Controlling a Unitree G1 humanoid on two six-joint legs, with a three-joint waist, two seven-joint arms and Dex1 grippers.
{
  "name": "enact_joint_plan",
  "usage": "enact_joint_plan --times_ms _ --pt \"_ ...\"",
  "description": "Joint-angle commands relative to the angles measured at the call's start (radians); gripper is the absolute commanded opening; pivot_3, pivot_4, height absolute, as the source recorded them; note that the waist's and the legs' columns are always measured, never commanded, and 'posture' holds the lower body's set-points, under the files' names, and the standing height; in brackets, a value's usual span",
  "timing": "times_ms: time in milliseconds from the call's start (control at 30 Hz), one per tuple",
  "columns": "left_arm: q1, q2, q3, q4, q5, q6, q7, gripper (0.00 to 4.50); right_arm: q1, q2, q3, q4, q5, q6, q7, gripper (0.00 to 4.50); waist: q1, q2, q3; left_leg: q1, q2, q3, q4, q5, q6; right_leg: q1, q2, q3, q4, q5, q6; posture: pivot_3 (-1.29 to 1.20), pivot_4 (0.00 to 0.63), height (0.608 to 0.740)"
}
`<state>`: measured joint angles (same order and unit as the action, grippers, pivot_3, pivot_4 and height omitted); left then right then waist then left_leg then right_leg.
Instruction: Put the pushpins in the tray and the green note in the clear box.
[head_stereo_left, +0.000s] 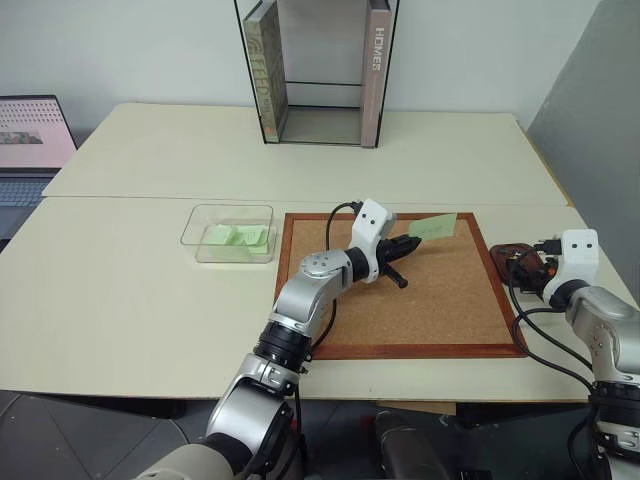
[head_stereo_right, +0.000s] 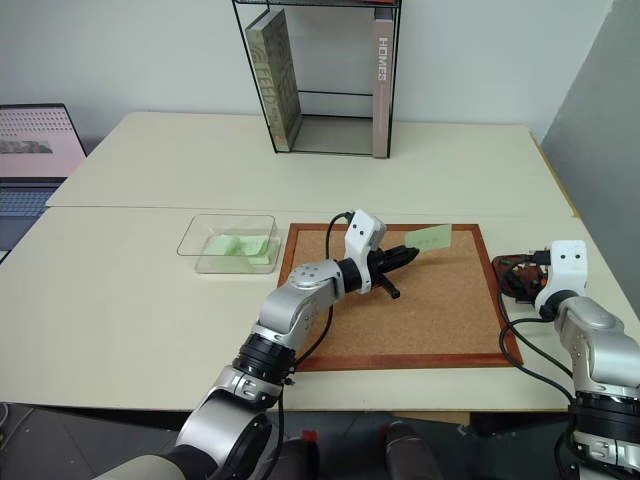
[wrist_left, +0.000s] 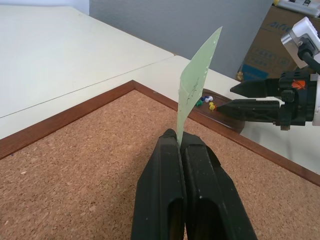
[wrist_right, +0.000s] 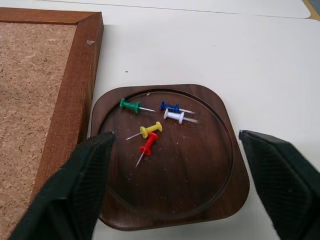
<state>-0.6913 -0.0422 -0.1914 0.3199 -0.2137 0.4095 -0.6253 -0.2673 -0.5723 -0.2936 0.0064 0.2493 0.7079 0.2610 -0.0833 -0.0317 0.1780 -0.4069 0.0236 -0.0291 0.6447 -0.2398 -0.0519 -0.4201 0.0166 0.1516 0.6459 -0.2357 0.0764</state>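
The green note (head_stereo_left: 433, 226) is pinched by one edge between the closed black fingers of the left gripper (wrist_left: 179, 142), which holds it up off the cork board (head_stereo_left: 430, 320) near the board's far edge; the slip stands on edge and curves a little. In the clear box (head_stereo_left: 228, 232), which sits on the table (head_stereo_left: 130, 290) just beside the board's left frame, a few pale green slips already lie flat on the bottom.

The pushpins (wrist_right: 150, 127) lie in the tray (wrist_right: 210, 200): a green one, a blue one, a white one, a yellow one and a red one, all on their sides, the yellow and red touching near the middle, the blue and white side by side. The dark brown tray rests on the table just beside the board's right frame.

The right gripper (wrist_right: 175, 165) hangs over the tray with its two fingers spread wide, one over the tray's edge nearest the board, the other past the opposite edge, and nothing between them.

At the back of the table stands a black-framed open shelf (head_stereo_left: 318, 70) with two books upright against its sides. A laptop (head_stereo_left: 30, 140) sits open off to the left.
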Motion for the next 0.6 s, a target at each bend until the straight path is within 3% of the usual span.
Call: enact_joint_plan --times_ms 33,333,600 --pt "-0.014 -0.007 -0.009 -0.033 -0.002 -0.013 -0.009 0.00 0.006 -0.019 0.004 -0.023 -0.034 -0.040 -0.001 4.49 0.000 0.000 0.000 0.000 0.000 0.000 0.000 0.000 0.000 0.000 0.000 0.000 0.000 0.000 0.000 0.00 0.150 0.740" --pt "-0.023 0.006 0.017 -0.077 -0.017 0.007 0.004 0.00 0.021 0.005 -0.073 -0.197 0.046 -0.113 0.045 4.49 0.000 0.000 0.000 0.000 0.000 0.000 0.000 0.000 0.000 0.000 0.000 0.000 0.000 0.000 0.000 0.00 0.150 0.740" --pt "-0.034 0.133 0.104 -0.206 -0.011 0.056 0.054 0.00 0.068 -0.063 0.048 -0.484 0.199 -0.113 0.309 4.49 -0.004 0.000 0.000 0.001 0.000 0.000 0.000 0.000 0.000 0.000 0.000 0.000 0.001 0.000 0.000 0.00 0.150 0.740"
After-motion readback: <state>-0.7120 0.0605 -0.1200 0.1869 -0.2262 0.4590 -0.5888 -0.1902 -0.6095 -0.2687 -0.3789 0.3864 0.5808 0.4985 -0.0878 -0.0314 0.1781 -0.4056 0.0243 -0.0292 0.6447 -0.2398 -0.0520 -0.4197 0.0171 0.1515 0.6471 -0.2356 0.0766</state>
